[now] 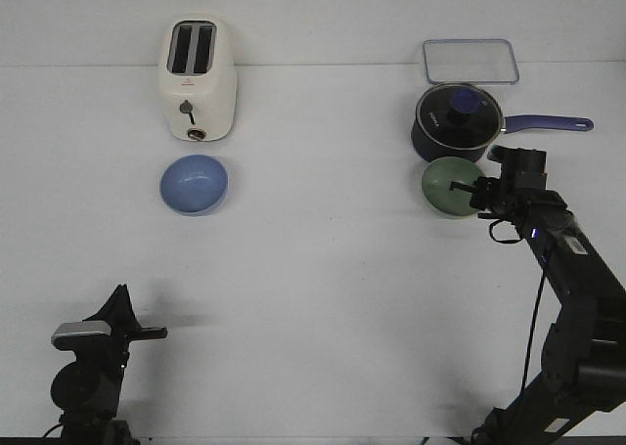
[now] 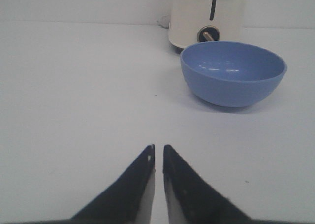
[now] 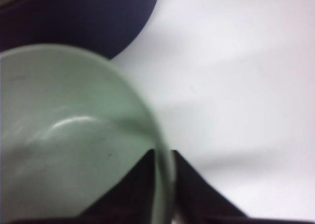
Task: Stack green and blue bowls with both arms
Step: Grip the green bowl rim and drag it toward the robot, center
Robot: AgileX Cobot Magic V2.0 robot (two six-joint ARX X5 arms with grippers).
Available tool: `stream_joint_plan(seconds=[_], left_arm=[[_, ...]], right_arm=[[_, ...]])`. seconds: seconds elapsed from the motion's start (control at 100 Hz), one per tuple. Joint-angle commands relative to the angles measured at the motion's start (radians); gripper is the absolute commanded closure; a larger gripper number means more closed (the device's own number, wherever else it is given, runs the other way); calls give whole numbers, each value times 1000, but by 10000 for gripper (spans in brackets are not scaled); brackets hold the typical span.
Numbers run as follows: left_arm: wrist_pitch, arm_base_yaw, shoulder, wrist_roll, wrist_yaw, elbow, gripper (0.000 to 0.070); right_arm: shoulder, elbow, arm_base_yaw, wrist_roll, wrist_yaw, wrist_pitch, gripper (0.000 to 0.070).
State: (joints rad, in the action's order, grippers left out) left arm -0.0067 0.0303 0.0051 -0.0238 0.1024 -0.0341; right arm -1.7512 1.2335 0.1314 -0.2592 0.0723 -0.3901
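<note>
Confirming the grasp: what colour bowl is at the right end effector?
Pale green bowl, clearest in the right wrist view.

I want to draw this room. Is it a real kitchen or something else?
Probably a robot test table set up like a kitchen, not a real one. A toaster, a lidded saucepan and two bowls sit on a bare white table, with two black robot arms reaching over it.

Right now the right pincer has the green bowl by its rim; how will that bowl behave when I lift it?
The green bowl looks rigid, so the rim should hold shape. The right pincer straddles one edge only, so the bowl may tilt or swing. Its smooth shiny wall could slip between the narrow fingertips. The saucepan sits close behind; lift straight up.
</note>
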Motion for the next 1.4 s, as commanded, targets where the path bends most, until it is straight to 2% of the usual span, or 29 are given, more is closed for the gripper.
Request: stream_joint_plan(seconds=[0.0,0.17,0.31,0.43,0.55,0.65,0.8,0.89,0.99,1.21,1.26,1.35,1.39], left_arm=[[11,1,-2,9,-2,20,685],[11,1,-2,9,-2,20,685],[11,1,-2,9,-2,20,685],[11,1,-2,9,-2,20,685],[11,1,-2,9,-2,20,685],[11,1,-2,9,-2,20,685],[11,1,-2,9,-2,20,685],[10,1,-2,9,-2,20,685],[10,1,-2,9,-2,20,685],[10,1,-2,9,-2,20,685],[10,1,-2,9,-2,20,685],[10,1,-2,9,-2,20,685],[10,1,-2,9,-2,20,685]], right_arm=[[-2,21,3,-8,17,2,700],[104,20,9,-11,90,-58,700],[278,-38,-15,-11,148,-116,700],[469,-156,-104,-13,171,-143,700],[641,-299,-256,-51,170,-142,700],[721,-406,-421,-116,150,-126,700],[730,-508,-645,-193,31,-97,700],[700,-540,-745,-233,0,-51,700],[655,-544,-813,-243,-52,-41,700],[582,-544,-864,-249,-89,-27,700],[575,-544,-866,-249,-90,-29,665],[571,-544,-866,-248,-88,-30,484],[571,-544,-866,-248,-88,-29,427]])
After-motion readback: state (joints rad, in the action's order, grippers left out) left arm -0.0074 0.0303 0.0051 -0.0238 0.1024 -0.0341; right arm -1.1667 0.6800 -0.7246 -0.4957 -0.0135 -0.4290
